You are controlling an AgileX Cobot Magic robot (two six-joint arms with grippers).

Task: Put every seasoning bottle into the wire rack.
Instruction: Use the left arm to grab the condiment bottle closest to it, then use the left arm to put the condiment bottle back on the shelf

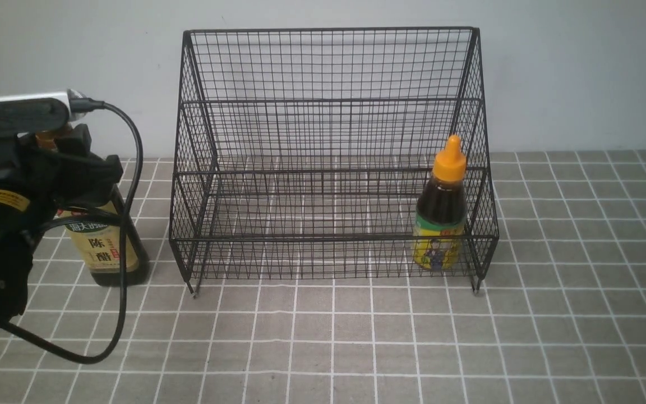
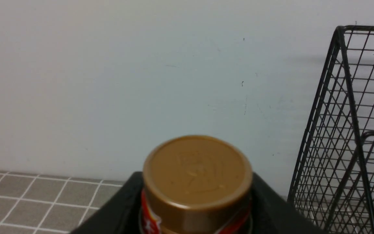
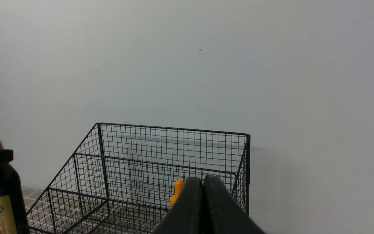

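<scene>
The tall seasoning bottle (image 1: 104, 247), dark with a tan label and a gold cap (image 2: 196, 172), stands upright on the tiles just left of the wire rack (image 1: 328, 67). My left gripper (image 1: 90, 163) is shut on its neck, one black finger (image 2: 122, 204) on each side below the cap. The short seasoning bottle (image 1: 439, 213), with an orange nozzle and a yellow label, stands upright in the right end of the rack's lower tier. My right gripper (image 3: 203, 182) is shut and empty, raised in front of the rack (image 3: 141, 146); the orange nozzle (image 3: 177, 191) peeks out beside it. It is out of the front view.
A black cable (image 1: 127, 235) loops from my left wrist down over the tiled table (image 1: 356, 336) in front of the tall bottle. A plain white wall (image 1: 581, 73) stands close behind the rack. The rack's side (image 2: 352, 130) rises next to the gold cap.
</scene>
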